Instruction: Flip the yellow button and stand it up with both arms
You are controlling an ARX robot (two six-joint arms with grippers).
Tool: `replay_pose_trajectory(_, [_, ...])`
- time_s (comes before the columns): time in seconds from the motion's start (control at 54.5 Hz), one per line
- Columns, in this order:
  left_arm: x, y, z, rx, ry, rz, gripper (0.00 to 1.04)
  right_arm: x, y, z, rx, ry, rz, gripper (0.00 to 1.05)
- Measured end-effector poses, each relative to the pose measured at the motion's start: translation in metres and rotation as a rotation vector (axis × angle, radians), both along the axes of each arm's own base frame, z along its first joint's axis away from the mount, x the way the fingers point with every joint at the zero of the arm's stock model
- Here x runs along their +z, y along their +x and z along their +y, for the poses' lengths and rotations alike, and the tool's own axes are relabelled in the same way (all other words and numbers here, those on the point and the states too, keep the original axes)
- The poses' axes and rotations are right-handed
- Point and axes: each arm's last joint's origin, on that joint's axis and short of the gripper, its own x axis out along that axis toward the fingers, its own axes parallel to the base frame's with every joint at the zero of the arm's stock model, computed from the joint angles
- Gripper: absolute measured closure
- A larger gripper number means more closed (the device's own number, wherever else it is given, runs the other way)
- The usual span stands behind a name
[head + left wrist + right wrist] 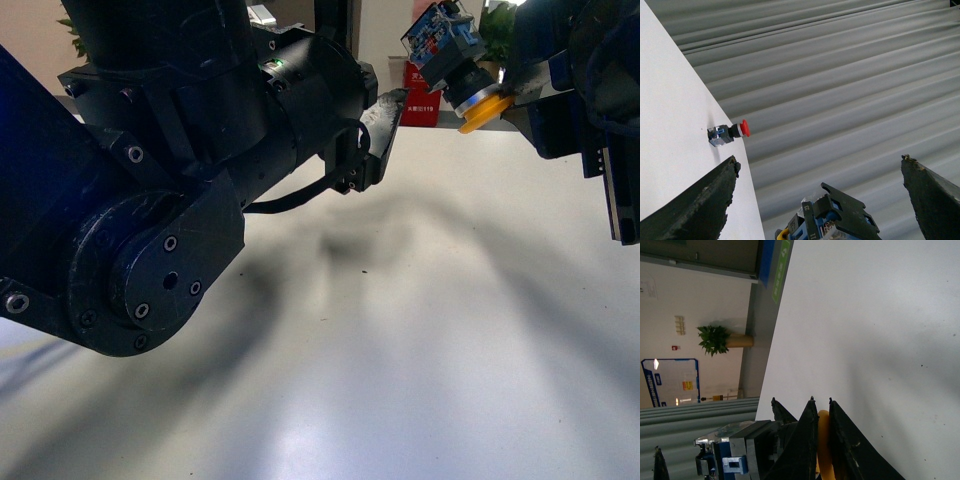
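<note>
Aloft, right claw [821, 403] pinches the yellow button [455, 65] — left claw [819, 161] gapes nearby.

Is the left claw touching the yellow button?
Apart. In the left wrist view the yellow button sits between the left claw's open fingers with clear gaps on both sides; the right claw pinches its cap.

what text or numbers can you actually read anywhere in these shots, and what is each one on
"23": on the blue and black terminal block of the yellow push button, in the left wrist view.
"11": on the same block, small and not certain.
"119": seems to end the white line on the red sign behind the table; the rest is blurred.
Green sign and blue-framed wall board: print too small to read.
</note>
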Motion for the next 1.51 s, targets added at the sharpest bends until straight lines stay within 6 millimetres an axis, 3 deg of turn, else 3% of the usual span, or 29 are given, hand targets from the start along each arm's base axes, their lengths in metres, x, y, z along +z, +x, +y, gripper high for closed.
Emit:
replay_pose_trajectory(0.698, [0.0, 0.0, 0.0, 0.002, 0.001, 0.0, 0.07, -0.002, -0.009, -0.006, -0.016, -0.03, -0.006, 1.0])
replay_pose_trajectory(0.735, [-0.001, 0.0, 0.001, 0.201, 0.098, 0.057, 0.14, -0.002, -0.01, -0.007, -0.016, -0.033, -0.007, 1.0])
replay_pose_trajectory(0.771, [-0.006, -0.009, 0.013, 0.452, 0.351, 0.116, 0.23, -0.002, -0.011, -0.007, -0.015, -0.036, -0.006, 1.0])
replay_pose_trajectory(0.826, [-0.013, -0.031, 0.039, 0.68, 0.716, 0.109, 0.35, -0.003, -0.011, -0.008, -0.019, -0.043, -0.003, 1.0])
replay_pose_trajectory(0.937, [-0.012, -0.06, 0.077, 0.787, 1.072, -0.018, 0.53, -0.001, -0.012, -0.01, -0.03, -0.045, -0.01, 1.0])
replay_pose_trajectory(1.01, [-0.015, -0.075, 0.098, 0.821, 1.196, -0.058, 0.64, 0.0, -0.012, -0.011, -0.027, -0.046, -0.011, 1.0])
replay_pose_trajectory(1.267, [-0.032, -0.124, 0.135, 0.788, 1.349, -0.11, 1.01, 0.0, -0.014, -0.011, -0.026, -0.048, -0.014, 1.0])
replay_pose_trajectory(1.506, [-0.037, -0.157, 0.16, 0.807, 1.365, -0.112, 1.01, 0.0, -0.015, -0.013, -0.028, -0.049, -0.013, 1.0])
